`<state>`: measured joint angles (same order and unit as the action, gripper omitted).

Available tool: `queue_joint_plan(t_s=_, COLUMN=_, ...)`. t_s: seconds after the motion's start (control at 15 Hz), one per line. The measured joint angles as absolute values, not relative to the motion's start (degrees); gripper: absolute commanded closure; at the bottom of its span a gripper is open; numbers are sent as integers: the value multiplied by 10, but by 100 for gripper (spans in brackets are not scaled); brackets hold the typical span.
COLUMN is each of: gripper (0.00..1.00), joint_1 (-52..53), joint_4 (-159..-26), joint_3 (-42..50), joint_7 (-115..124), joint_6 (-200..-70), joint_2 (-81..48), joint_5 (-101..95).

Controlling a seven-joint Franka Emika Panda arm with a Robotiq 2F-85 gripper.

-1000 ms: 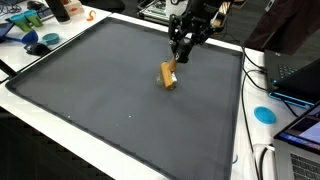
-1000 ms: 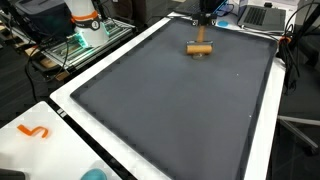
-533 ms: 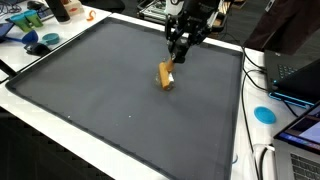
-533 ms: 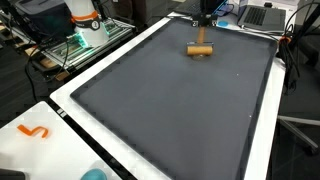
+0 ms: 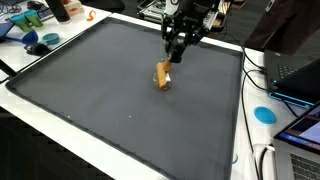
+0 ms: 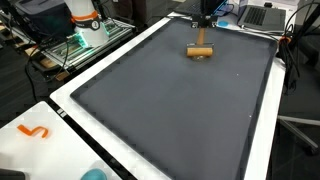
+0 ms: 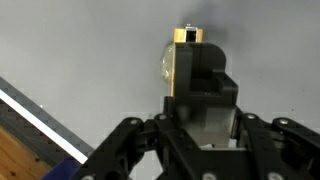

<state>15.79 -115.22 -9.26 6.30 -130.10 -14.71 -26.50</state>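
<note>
In the wrist view the gripper [image 7: 198,58] fills the lower centre of the frame. Its dark fingers [image 7: 205,90] stand near together, and the tan roller [image 7: 186,35] shows just past their tips at upper centre, with a clear, dough-like blob peeking out on the left. The pads pinch the roller's handle. Both exterior views show the roller [image 5: 164,76] [image 6: 200,50] on the dark mat [image 5: 100,90], toward its far side. The gripper [image 5: 174,55] holds the roller by its upright handle. The roller sits with its handle centred between the fingers, so handling it well likely calls for keeping the fingers on its handle. It also calls for keeping the pads square to the handle and moving slowly, so that the roller does not roll or skid away on the mat. A lift should go straight up and gently, since a grip on one end could let the roller swing or tip. Nothing but the clear blob lies beside the roller on the mat, so the reach is free of obstacles. The clutter is well apart, on the white table [image 6: 40,150] around the mat. It includes an orange squiggle [image 6: 33,131] at lower left, a blue disc [image 5: 264,114] at the right edge, blue bowls [image 5: 40,44] at upper left, and a laptop [image 5: 295,75] with cables [image 5: 255,60] at right.
</note>
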Motion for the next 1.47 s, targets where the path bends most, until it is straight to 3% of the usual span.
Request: queue_joint_plan(t_s=1.47, gripper=76, joint_1=161, joint_4=-1140, joint_3=-64, joint_7=177, joint_6=-1240, joint_2=-165, joint_5=-290)
